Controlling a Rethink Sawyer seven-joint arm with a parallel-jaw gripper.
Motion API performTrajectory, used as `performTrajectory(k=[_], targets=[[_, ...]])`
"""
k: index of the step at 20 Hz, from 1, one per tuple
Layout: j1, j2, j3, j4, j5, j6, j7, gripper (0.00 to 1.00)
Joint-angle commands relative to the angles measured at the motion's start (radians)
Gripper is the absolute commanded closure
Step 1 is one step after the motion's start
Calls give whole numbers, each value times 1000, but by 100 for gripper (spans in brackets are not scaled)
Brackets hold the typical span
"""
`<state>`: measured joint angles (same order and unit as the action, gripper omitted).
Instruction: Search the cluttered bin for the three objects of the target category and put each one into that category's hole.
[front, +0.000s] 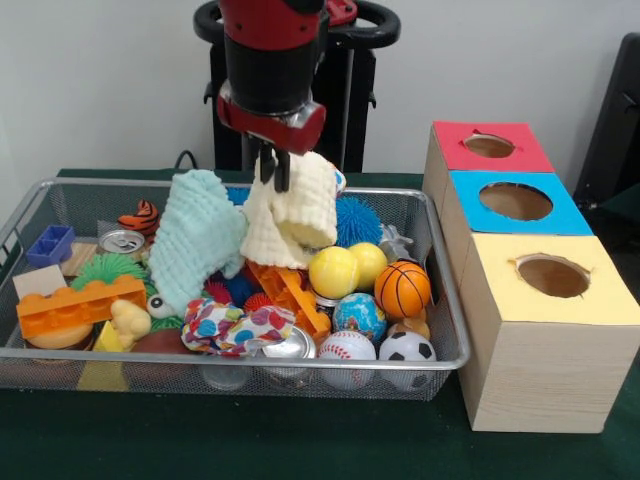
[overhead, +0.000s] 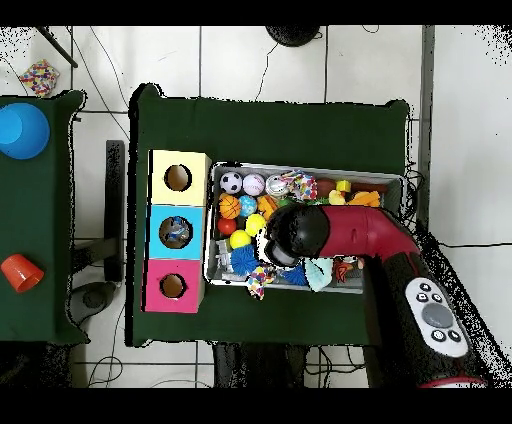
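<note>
The robot's hand (front: 271, 172) hangs over the wire mesh bin (front: 448, 330) and is pinched tight on a soft cream-yellow cloth (front: 300, 215). The cloth is lifted up, with its bottom edge hanging down over the toys. Just beside it is a fluffy mint-green cloth (front: 195, 240), which drapes down onto the pile.

The bin is full of things. There are two yellow balls (front: 333, 271), a small orange basketball (front: 402, 288), a white baseball (front: 346, 347), a black and white soccer ball (front: 406, 348) and a spiky blue ball (front: 358, 220). A big orange building brick (front: 80, 305) lies at the other end, near a silver can (front: 122, 241).

Next to the bin, on the green surface (front: 300, 440), stand three wooden boxes in a row. One has a red top with a hole (front: 489, 146), one has a blue top with a hole (front: 516, 201), and one has a yellow top with a hole (front: 552, 276).

From above, the red arm (overhead: 350, 232) covers much of the bin.
</note>
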<state>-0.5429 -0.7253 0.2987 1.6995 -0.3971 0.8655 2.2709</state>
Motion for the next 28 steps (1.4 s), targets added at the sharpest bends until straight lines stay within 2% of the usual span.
performTrajectory(k=[1, 4, 10, 12, 17, 20, 22, 26, 27, 28], targets=[[-18, -175, 111, 81, 47, 183, -260, 100], [-14, -233, 117, 86, 48, 167, -246, 100], [28, -276, 99, 50, -25, 110, -202, 100], [41, -268, 91, 33, -56, 73, -183, 100], [57, -195, 71, 27, -86, -18, -118, 100], [65, -185, 55, 36, -111, -85, -82, 100], [46, -210, 50, 64, -113, -106, -97, 100], [57, -212, 39, 61, -120, -111, -79, 100], [62, -215, 52, 14, -102, -67, -92, 100], [64, -216, 50, 13, -100, -70, -87, 100]])
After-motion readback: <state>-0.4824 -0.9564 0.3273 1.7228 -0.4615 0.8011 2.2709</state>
